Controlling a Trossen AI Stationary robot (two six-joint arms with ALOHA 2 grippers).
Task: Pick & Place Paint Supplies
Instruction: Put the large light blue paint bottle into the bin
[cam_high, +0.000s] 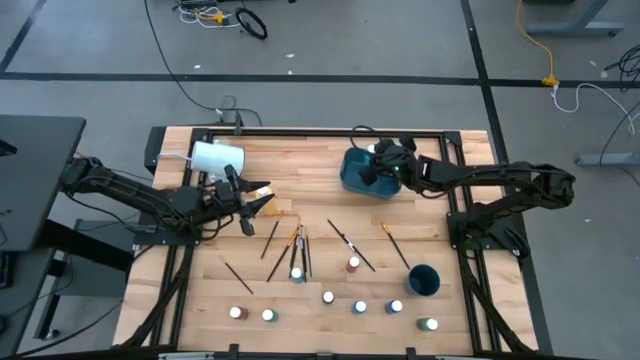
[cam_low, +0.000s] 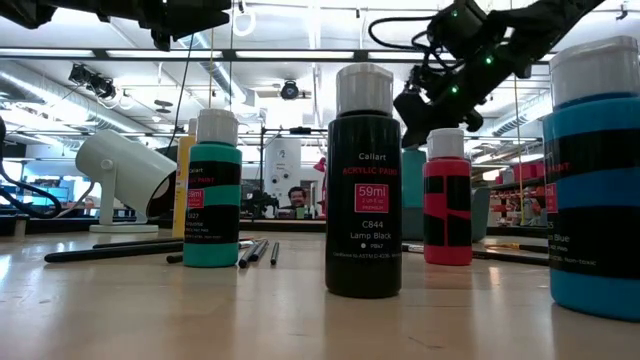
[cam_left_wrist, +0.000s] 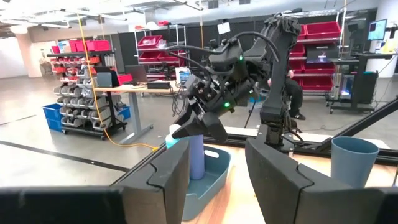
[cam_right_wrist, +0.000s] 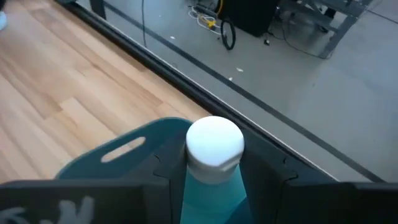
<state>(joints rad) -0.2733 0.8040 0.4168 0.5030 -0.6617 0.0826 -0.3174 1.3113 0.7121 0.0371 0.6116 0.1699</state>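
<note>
Right hand (cam_right_wrist: 211, 180) is clamped on a tall blue bottle (cam_right_wrist: 214, 168) with a white cap, holding it upright over the teal bin (cam_high: 365, 175) near the bench's (cam_high: 320, 285) far edge. Left hand (cam_high: 262, 200) sits beside the white lamp (cam_high: 215, 157), fingers apart, empty. Small paint bottles (cam_high: 328, 297) and brushes (cam_high: 300, 250) lie along the near edge.

We see a wooden surface (cam_high: 330, 180) in a black frame. A large white lamp stands at about ten o'clock, a teal bin (cam_high: 352, 178) sits near one o'clock, and a dark blue cup (cam_high: 423, 280) stands upright toward four o'clock. Cables (cam_high: 225, 17) trail on the grey floor at twelve o'clock.
</note>
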